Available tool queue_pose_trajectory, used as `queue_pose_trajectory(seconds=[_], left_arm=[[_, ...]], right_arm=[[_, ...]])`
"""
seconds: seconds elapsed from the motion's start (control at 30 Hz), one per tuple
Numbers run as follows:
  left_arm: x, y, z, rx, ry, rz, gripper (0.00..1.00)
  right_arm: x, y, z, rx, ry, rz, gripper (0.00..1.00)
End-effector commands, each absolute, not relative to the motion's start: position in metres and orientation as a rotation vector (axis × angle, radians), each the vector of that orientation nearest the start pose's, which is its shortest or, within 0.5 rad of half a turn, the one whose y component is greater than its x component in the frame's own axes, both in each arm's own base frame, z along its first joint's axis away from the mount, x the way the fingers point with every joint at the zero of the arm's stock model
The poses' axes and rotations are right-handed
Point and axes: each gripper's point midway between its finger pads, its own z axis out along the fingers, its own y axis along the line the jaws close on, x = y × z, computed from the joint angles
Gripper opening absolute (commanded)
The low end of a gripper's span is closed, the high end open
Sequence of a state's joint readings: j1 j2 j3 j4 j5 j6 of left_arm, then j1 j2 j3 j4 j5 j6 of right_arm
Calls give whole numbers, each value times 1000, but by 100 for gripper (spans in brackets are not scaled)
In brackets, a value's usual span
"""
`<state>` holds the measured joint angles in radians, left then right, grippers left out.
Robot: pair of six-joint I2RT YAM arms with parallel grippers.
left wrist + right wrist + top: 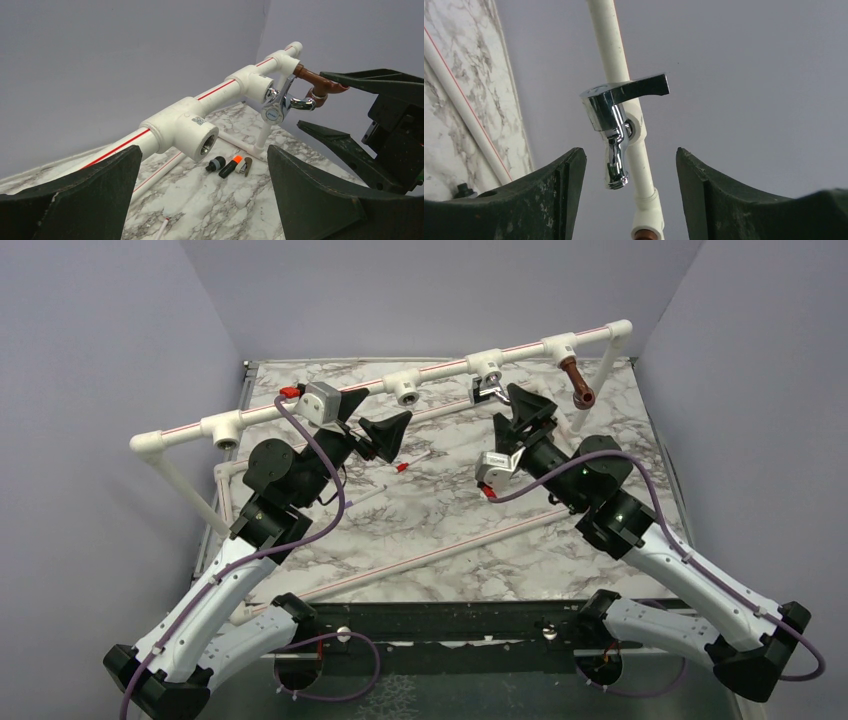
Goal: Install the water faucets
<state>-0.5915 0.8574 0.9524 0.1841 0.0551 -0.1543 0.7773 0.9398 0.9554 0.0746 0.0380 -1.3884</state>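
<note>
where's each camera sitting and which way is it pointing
Top external: above, behind the bases, looking down on the marble table and white pipe; both arms show.
Left wrist: low, facing along the pipe toward the chrome faucet and brown faucet; own open jaws show.
Right wrist: close up, facing the chrome faucet between its open jaws.
All share the chrome faucet.

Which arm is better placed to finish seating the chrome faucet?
Right. The right gripper is open and frames the chrome faucet closely. The left gripper, also open, faces an empty tee farther along the pipe.
</note>
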Motion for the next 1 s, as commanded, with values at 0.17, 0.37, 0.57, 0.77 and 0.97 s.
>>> queue_pose_trajectory(seconds=[0.17,0.37,0.57,0.77,0.97], left_arm=[[267,-195,429,323,1261,-657,97],[266,-195,430,323,1259,-658,97],[264,-196,431,325,1256,-660,97],[264,-196,431,327,1253,-662,97],[264,-196,431,327,1255,-660,97]], right_arm=[[300,215,434,-1324,617,-737,66],[319,217,427,-1340,655,-817,66],[330,220,420,-1347,684,-841,61],[337,223,420,-1326,717,-826,43],[336,227,421,-1232,771,-705,2]])
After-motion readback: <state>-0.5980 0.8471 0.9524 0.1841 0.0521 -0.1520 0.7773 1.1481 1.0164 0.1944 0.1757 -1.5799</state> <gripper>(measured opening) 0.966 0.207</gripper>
